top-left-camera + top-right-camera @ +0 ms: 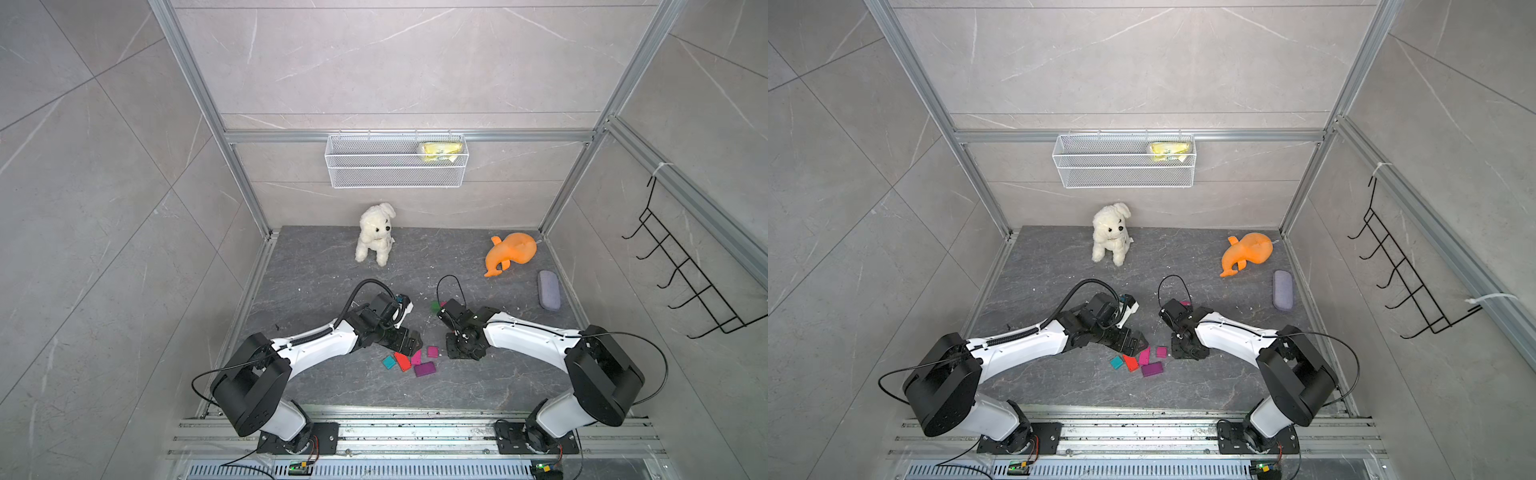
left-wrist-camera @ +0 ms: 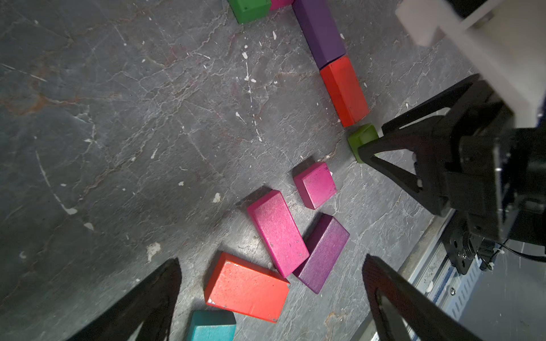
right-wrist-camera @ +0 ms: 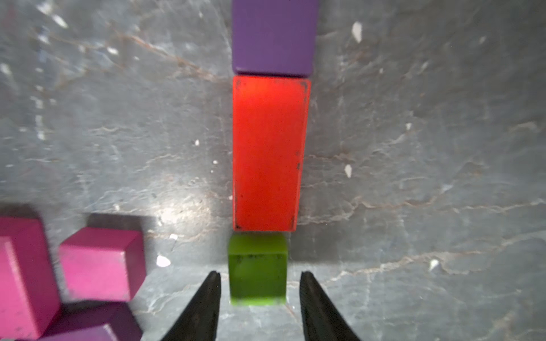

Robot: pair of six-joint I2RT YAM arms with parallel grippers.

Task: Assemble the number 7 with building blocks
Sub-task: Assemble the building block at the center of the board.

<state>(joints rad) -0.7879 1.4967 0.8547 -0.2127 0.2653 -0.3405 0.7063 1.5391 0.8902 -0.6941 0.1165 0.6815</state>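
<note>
The number 7 lies flat. Its stem is a purple block (image 3: 273, 38), a red block (image 3: 269, 153) and a small green block (image 3: 257, 268) in one line. A green block (image 2: 249, 9) is at the top bar. My right gripper (image 3: 260, 274) stands open around the small green block, with a gap at each finger. My left gripper (image 2: 271, 259) is wide open and holds nothing. It hovers over loose building blocks: red (image 2: 246, 288), teal (image 2: 212, 326), long magenta (image 2: 277, 233), purple (image 2: 323, 254) and small magenta (image 2: 315, 184). In both top views my right arm hides most of the stem.
A white plush dog (image 1: 375, 239) sits at the back. An orange toy (image 1: 509, 253) and a grey-lilac case (image 1: 548, 289) lie at the back right. A wire basket (image 1: 395, 162) hangs on the rear wall and a black hook rack (image 1: 685, 270) on the right wall.
</note>
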